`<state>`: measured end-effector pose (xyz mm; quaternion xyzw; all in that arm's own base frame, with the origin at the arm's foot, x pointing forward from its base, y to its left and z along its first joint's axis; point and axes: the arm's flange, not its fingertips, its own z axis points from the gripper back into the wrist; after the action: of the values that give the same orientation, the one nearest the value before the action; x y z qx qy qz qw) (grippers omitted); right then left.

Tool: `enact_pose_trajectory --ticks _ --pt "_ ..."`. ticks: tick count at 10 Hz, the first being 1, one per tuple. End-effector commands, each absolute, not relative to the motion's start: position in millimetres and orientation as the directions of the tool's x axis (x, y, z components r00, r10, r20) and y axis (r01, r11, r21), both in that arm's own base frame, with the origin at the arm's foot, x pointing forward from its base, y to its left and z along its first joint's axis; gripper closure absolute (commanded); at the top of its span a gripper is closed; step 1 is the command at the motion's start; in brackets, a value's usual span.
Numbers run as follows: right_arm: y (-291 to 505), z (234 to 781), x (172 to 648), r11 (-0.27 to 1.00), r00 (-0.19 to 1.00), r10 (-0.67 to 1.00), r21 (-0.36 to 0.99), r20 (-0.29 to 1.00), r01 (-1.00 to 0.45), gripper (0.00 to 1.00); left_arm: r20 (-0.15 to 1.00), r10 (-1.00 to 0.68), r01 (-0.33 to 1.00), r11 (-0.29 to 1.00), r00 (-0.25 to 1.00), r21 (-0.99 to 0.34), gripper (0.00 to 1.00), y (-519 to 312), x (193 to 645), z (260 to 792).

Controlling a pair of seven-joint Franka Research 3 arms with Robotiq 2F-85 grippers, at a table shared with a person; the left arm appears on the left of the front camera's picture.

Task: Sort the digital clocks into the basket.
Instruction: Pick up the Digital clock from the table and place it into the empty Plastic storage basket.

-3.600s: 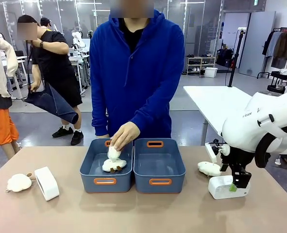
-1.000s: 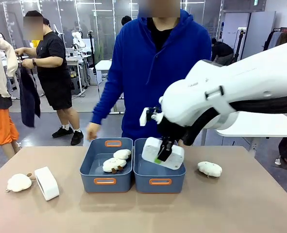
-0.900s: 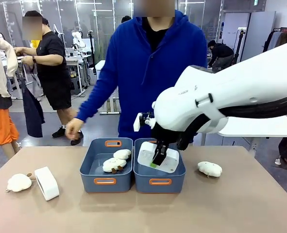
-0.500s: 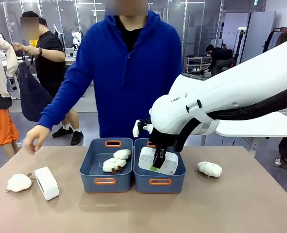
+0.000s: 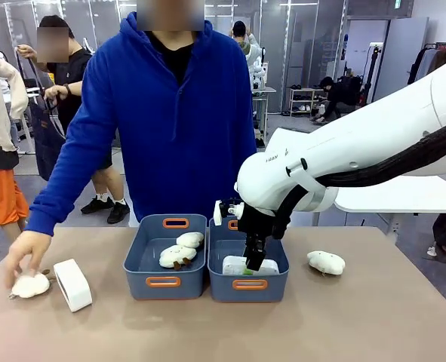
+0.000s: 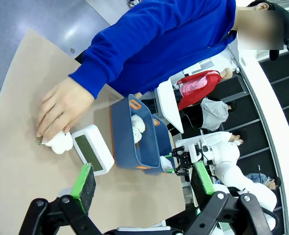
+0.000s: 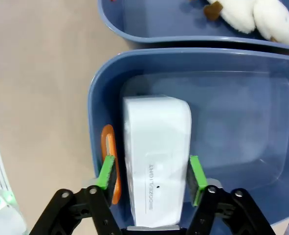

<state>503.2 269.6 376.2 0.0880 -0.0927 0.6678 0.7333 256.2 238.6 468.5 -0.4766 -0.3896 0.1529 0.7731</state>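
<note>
Down in the right-hand bin: right claw [image 7: 150, 171], black with green pads, low over the floor of the blue-grey rectangular plastic basket [image 7: 93, 98] with orange handle slots.

Between its pads: one white rounded-corner plastic digital clock [image 7: 156, 161], standing upright on the basket floor. The pads stand close along both long sides. They are opening and letting go.

Step in hand, as I judge it: setting down the first clock. The next move calls for a full release and a straight lift clear of the rim, so the clock is not dragged up.

Left claw [image 6: 143, 182]: above the table, fingers spread wide, holding nothing.

Second white clock [image 5: 73, 284]: on the tan table [image 5: 207, 332], well left of the baskets, not yet sorted. It is likely next, and the left claw is nearer.

Just beside it: fluffy cream plush toy [image 5: 30, 285] under the person's hand [image 5: 23, 253]. Care is needed there.

Twin basket [image 5: 132, 268]: holds two more plush toys [image 5: 179, 253].
</note>
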Motion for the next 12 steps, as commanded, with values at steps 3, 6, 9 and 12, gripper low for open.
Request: enact_pose_trajectory --ticks 3,6,9,12 --pt "260.9 391.7 498.2 0.1 0.093 0.956 -0.011 0.279 -0.995 0.0 0.458 0.602 0.145 0.494 0.654 -0.857 0.0 240.3 255.2 468.6" --pt "267.3 390.7 503.3 0.094 0.088 0.961 -0.013 0.262 -0.995 0.0 0.458 0.602 0.145 0.494 0.654 -0.857 0.0 240.3 255.2 468.6" --pt "267.3 390.7 503.3 0.094 0.088 0.961 -0.013 0.262 -0.995 0.0 0.458 0.602 0.145 0.494 0.654 -0.857 0.0 240.3 255.2 468.6" --pt "267.3 390.7 503.3 0.094 0.088 0.961 -0.013 0.262 -0.995 0.0 0.458 0.602 0.145 0.494 0.654 -0.857 0.0 240.3 255.2 468.6"
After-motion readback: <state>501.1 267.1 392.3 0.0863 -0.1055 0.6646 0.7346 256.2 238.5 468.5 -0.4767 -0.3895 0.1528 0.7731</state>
